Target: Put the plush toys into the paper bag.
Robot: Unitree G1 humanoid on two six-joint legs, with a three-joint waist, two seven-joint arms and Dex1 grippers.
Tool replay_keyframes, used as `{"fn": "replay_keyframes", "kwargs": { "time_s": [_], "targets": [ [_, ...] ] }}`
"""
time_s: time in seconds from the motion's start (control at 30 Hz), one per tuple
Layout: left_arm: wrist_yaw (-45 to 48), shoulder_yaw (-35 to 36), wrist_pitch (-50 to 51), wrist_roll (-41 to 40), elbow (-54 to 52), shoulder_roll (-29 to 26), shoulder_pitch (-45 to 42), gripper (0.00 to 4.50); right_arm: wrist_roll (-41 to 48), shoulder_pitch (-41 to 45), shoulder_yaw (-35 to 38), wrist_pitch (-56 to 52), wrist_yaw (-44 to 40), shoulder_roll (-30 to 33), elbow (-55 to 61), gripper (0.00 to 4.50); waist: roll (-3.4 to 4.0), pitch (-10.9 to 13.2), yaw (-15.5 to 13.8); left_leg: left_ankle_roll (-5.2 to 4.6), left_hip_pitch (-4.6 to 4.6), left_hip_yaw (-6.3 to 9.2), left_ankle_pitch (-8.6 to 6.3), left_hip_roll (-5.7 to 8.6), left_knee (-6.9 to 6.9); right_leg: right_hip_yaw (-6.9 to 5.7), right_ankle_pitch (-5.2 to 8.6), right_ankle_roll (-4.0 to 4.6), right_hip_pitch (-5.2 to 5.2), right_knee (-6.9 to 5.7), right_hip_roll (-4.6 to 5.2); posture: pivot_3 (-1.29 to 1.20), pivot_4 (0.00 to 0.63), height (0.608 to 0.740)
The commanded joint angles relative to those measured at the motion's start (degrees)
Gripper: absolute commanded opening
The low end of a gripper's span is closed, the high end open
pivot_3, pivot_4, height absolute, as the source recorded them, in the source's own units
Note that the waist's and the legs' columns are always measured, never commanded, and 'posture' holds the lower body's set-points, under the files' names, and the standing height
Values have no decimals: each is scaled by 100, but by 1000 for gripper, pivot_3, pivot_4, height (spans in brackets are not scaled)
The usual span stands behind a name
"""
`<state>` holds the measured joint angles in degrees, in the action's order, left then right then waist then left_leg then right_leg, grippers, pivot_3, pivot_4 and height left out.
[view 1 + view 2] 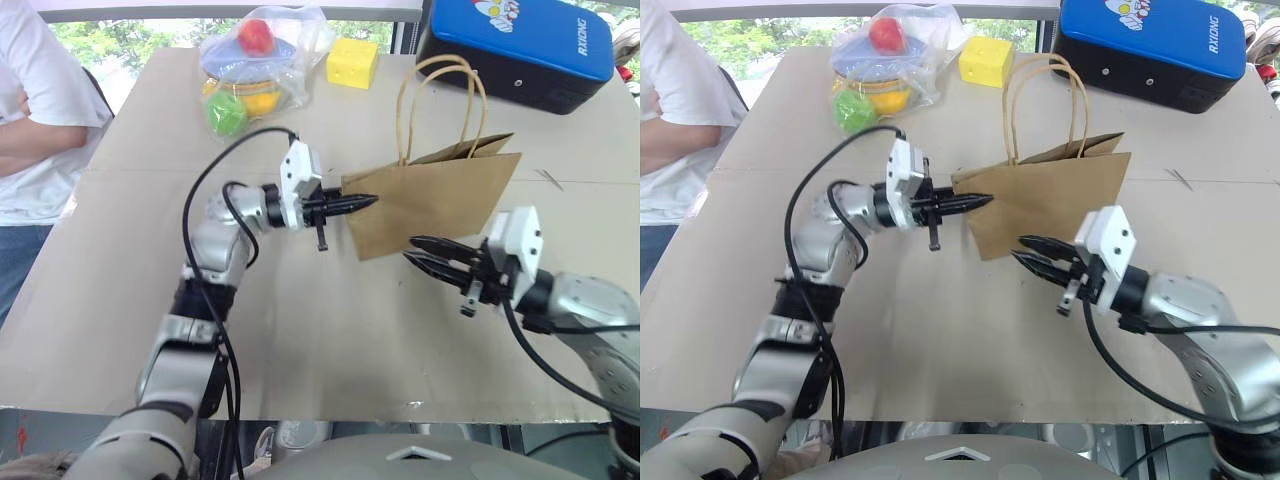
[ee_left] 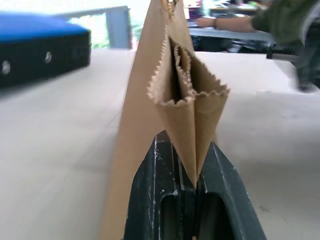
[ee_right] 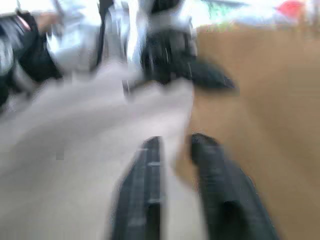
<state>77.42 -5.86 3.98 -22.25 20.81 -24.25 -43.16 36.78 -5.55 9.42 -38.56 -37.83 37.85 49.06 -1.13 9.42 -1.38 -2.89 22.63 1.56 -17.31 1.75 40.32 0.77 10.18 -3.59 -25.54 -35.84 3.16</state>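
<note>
From the head cameras, the left gripper is pinching the side edge of the paper bag standing on the table, its cord handles arcing up. The right gripper is hanging just beside the bag's lower corner, fingers parted, empty. No plush toys can be made out; a clear plastic bag of toys and a yellow block are sitting far back.

Left wrist view: the fingers are clamping the folded, zigzag-cut paper edge, so the mouth is staying flat. Thin paper could slip or tear.

Right wrist view: the fingers are standing apart beside the brown paper; a careless push could crumple it.
</note>
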Motion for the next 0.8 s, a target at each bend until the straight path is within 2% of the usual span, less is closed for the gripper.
{"fn": "replay_keyframes", "kwargs": {
  "time_s": [0.03, 0.1, 0.17, 0.27, 0.3, 0.33, 0.43, 0.5, 0.6, 0.63, 0.8],
  "targets": [
    [890, -6, -1006, 205, 1470, 93, -701, 0, 27, -897, 1256, 260, -180, 229, 574, 2826, -2, -2, -17, -6, -1, 2, -3, 4, 1, -2, 0, 0, 6, 3, -3, 0, 150, 740],
    [1106, 1, -1332, 311, 2039, 194, -926, 0, 63, -1290, 1612, 359, -259, 278, 659, 3820, -1, -3, 25, -17, -8, -6, -9, 4, 1, 4, 0, -1, 11, 6, -2, 0, 150, 740],
    [1262, -1, -1601, 458, 2559, 291, -1141, 0, 100, -1677, 1943, 447, -356, 263, 741, 4453, -2, -3, 60, -24, -12, -9, -13, 3, 2, 7, 0, -2, 13, 4, -2, 0, 150, 740],
    [1472, 38, -1646, 512, 3010, 342, -1369, 0, 141, -1888, 2128, 530, -304, 237, 828, 4453, -3, -3, 91, -29, -17, -9, -16, -2, 2, 7, 0, -2, 14, -2, -9, 0, 150, 740],
    [1497, 34, -1665, 515, 3087, 338, -1408, 707, 163, -1911, 2146, 546, -283, 238, 841, 4500, -3, -3, 99, -30, -19, -9, -16, -4, 2, 8, 0, -2, 14, -3, -11, 0, 150, 740],
    [1508, 28, -1660, 527, 3143, 330, -1430, 953, 177, -1937, 2159, 569, -280, 239, 848, 4500, -3, -3, 98, -30, -21, -10, -16, -4, 2, 9, 0, -2, 15, -5, -12, 0, 150, 740],
    [1471, 187, -1357, 472, 3150, 298, -1463, 2227, 189, -1890, 2157, 617, -202, 227, 811, 4500, -3, -3, 94, -31, -31, -8, -17, -8, 2, 10, 1, -3, 25, -5, -11, 0, 150, 740],
    [1201, 322, -504, 276, 2416, 84, -1122, 2947, 216, -1867, 2253, 688, -243, 257, 727, 4500, -3, -3, 89, -31, -31, -7, -17, -13, 2, 10, 1, -3, 26, -3, -11, 0, 150, 740],
    [357, 602, 1102, -136, 536, -299, -131, 4254, 217, -1950, 2555, 876, -471, 318, 535, 4500, 1, -4, 196, -31, -39, -10, -17, -30, -1, 16, 1, -3, 28, -6, -10, 0, 150, 740],
    [72, 690, 1496, -257, -64, -399, 193, 4445, 263, -2001, 2676, 913, -556, 326, 475, 4500, 1, -4, 203, -31, -43, -9, -18, -35, -4, 16, 1, -3, 28, -7, -10, 0, 150, 740],
    [-1173, 1451, 3180, -1120, -2475, -791, 1651, 4445, 512, -2413, 3540, 1058, -1273, 457, -60, 4500, 2, -3, 117, -29, -49, -8, -18, -41, -5, 15, 1, -3, 36, -3, -2, 0, 150, 740]
  ]
}}
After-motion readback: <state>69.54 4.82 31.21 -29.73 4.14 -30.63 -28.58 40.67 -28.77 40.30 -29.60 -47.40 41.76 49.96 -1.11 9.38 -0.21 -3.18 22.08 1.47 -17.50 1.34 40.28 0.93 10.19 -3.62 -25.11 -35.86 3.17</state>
